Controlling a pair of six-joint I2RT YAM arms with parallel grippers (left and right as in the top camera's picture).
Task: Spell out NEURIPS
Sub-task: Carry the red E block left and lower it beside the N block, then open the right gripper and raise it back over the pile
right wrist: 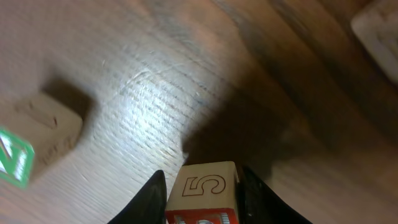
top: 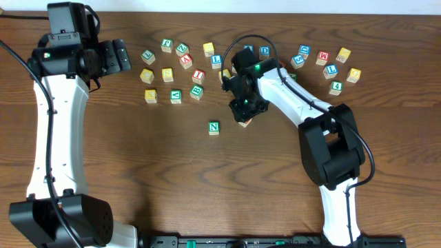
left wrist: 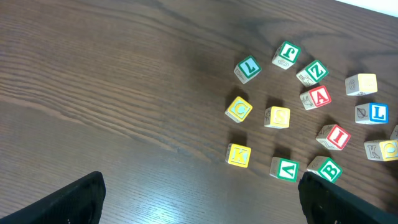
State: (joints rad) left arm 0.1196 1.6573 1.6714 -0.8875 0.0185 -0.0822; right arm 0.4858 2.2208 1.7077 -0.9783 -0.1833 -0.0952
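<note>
Dark wood-grain table [top: 124, 158] carries the whole job, with lettered cubes scattered along its far side. My left gripper [left wrist: 200, 193] hangs spread wide and empty just left of the left-hand scatter [top: 172, 69], where the red I cube [left wrist: 336, 136] waits among letters I do not need. My right gripper [top: 242, 116] is down at mid-table, its fingers drawn in narrow against both sides of a small cube [right wrist: 200, 186]. That cube sits just right of the green N cube [top: 214, 127], with a gap between them. The face toward my wrist camera reads like a 5 or an S, so I cannot tell whether this is the E; a wrong letter is the first risk. A skewed pinch could twist the cube, and a sideways slip could knock N askew. Behind my right wrist the blue L cube [top: 216, 60] and its neighbours crowd close, and my forearm hides others.
</note>
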